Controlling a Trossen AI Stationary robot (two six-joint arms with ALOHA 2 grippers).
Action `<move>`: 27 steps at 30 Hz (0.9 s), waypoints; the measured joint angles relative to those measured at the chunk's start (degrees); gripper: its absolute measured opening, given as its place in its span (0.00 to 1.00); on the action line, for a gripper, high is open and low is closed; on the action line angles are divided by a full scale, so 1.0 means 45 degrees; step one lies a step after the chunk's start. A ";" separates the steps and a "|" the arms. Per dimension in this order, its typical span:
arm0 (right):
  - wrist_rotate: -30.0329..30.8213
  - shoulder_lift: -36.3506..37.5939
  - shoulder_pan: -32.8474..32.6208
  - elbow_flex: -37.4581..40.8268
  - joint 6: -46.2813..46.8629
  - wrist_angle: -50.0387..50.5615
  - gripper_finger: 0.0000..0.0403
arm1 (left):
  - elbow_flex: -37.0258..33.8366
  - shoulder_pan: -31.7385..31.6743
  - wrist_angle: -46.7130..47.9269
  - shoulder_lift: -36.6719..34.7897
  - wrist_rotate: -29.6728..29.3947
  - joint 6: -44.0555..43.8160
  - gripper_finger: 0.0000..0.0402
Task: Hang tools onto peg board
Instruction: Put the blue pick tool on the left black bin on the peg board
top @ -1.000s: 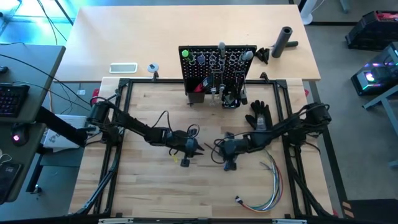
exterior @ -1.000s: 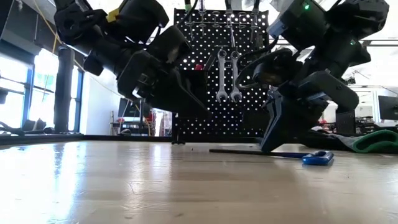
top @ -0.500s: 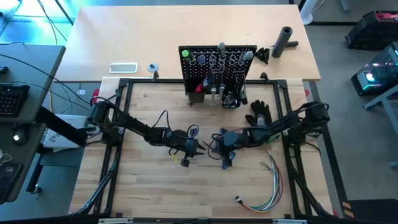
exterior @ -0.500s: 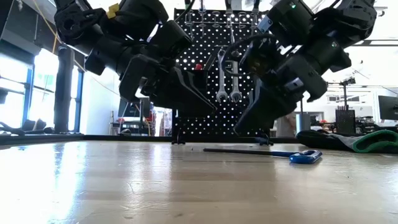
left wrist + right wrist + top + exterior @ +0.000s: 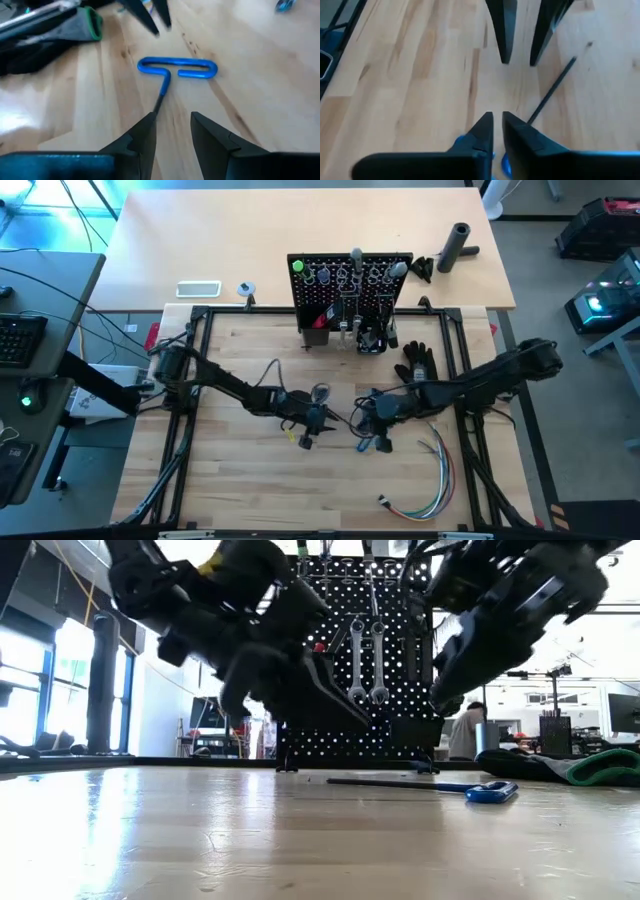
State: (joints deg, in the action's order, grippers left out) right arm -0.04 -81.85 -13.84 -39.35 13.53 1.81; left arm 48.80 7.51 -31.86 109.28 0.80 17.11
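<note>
— Starting at the left: where is the left claw (image 5: 318, 423)?

— Low over the middle of the counter (image 5: 230, 490), fingers (image 5: 142, 137) parted, holding nothing. The thin black shaft of the hex key (image 5: 176, 70) points in between them.

— And the key itself?

— Flat on the wood between the two arms, its blue T-handle toward the right arm. The low view shows it lying on the counter (image 5: 430, 783).

— The right claw (image 5: 372, 426)?

— Just over the handle end, fingers (image 5: 485, 131) nearly together with a thin gap, gripping nothing I can see.

— The peg board (image 5: 350, 288)?

— Upright at the far edge, wrenches (image 5: 366, 660) on its hooks. A glove (image 5: 416, 364) lies to its right, wires (image 5: 432, 480) nearer.
</note>
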 joint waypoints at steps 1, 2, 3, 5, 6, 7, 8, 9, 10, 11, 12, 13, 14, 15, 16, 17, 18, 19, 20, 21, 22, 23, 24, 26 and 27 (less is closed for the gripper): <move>0.0071 0.0148 -0.0151 0.0000 0.0256 0.0295 0.11 | 0.0261 0.0000 0.0095 0.0276 -0.0001 0.0097 0.29; 0.0156 0.0256 -0.0325 0.0000 0.0498 0.0575 0.13 | 0.0475 -0.0002 0.0274 0.0527 0.0000 0.0180 0.29; 0.0210 0.0314 -0.0479 0.0000 0.0748 0.0829 0.16 | 0.0669 -0.0030 0.0437 0.0776 0.0000 0.0268 0.29; 0.0239 0.0390 -0.0810 -0.0003 0.1258 0.1178 0.21 | 0.1049 -0.0102 0.0619 0.1179 -0.0001 0.0344 0.29; 0.0238 0.0402 -0.0961 -0.0005 0.1490 0.1436 0.24 | 0.1191 -0.0163 0.0723 0.1328 -0.0017 0.0345 0.29; 0.0246 0.0404 -0.1122 -0.0005 0.1724 0.1619 0.26 | 0.1305 -0.0221 0.0824 0.1401 -0.0089 0.0346 0.29; 0.0284 0.0404 -0.1274 -0.0005 0.1966 0.1790 0.28 | 0.1369 -0.0284 0.0898 0.1464 -0.0104 0.0349 0.29; 0.0374 0.0404 -0.1414 -0.0005 0.2195 0.2009 0.30 | 0.1407 -0.0339 0.0894 0.1466 -0.0107 0.0349 0.29; 0.0520 0.0404 -0.1573 -0.0005 0.2412 0.2168 0.31 | 0.1438 -0.0374 0.0871 0.1466 -0.0102 0.0354 0.29; 0.0696 0.0404 -0.1723 -0.0001 0.2611 0.2303 0.31 | 0.1454 -0.0435 0.0838 0.1447 -0.0103 0.0394 0.29; 0.0830 0.0404 -0.1874 -0.0005 0.2704 0.2403 0.32 | 0.1453 -0.0470 0.0901 0.1368 -0.0106 0.0473 0.29; 0.0980 0.0404 -0.2025 -0.0005 0.2785 0.2425 0.32 | 0.1452 -0.0525 0.0921 0.1333 -0.0093 0.0593 0.29; 0.1066 0.0404 -0.2164 -0.0005 0.2923 0.2443 0.32 | 0.1469 -0.0593 0.0924 0.1321 -0.0096 0.0705 0.29; 0.1214 0.0404 -0.2292 -0.0005 0.3044 0.2475 0.32 | 0.1477 -0.0663 0.1059 0.1321 -0.0090 0.0810 0.29; 0.1265 0.0404 -0.2408 -0.0005 0.3226 0.2511 0.32 | 0.1472 -0.0744 0.1278 0.1322 -0.0037 0.0873 0.29; 0.1281 0.0404 -0.2521 -0.0005 0.3376 0.2549 0.32 | 0.1466 -0.0851 0.1526 0.1336 0.0133 0.0888 0.29; 0.1295 0.0404 -0.2635 -0.0005 0.3644 0.2656 0.32 | 0.1462 -0.0967 0.1775 0.1345 0.0297 0.0888 0.29; 0.1309 0.0404 -0.2748 -0.0005 0.3866 0.2798 0.32 | 0.1462 -0.1075 0.1966 0.1345 0.0540 0.0870 0.29; 0.1309 0.0404 -0.2877 -0.0005 0.4044 0.2903 0.32 | 0.1462 -0.1180 0.2112 0.1345 0.0783 0.0812 0.29; 0.1363 0.0404 -0.3000 -0.0005 0.4232 0.2990 0.32 | 0.1462 -0.1270 0.2241 0.1345 0.0959 0.0795 0.29; 0.1531 0.0404 -0.3118 -0.0005 0.4309 0.3058 0.32 | 0.1462 -0.1343 0.2363 0.1345 0.1061 0.0792 0.29; 0.1718 0.0404 -0.3233 -0.0005 0.4321 0.3068 0.32 | 0.1462 -0.1409 0.2439 0.1345 0.1086 0.0797 0.29; 0.1948 0.0404 -0.3336 -0.0005 0.4273 0.3056 0.32 | 0.1462 -0.1466 0.2477 0.1345 0.1108 0.0806 0.29; 0.2438 0.0379 -0.3520 -0.0005 0.4039 0.3047 0.32 | 0.1462 -0.1598 0.2516 0.1345 0.1209 0.0810 0.29; 0.2703 0.0343 -0.3593 -0.0005 0.3949 0.3044 0.32 | 0.1462 -0.1670 0.2578 0.1344 0.1428 0.0810 0.29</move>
State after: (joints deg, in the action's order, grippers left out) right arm 12.12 -80.31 -30.01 -39.38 31.31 15.51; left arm 55.37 -0.01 -20.26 115.32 7.22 20.75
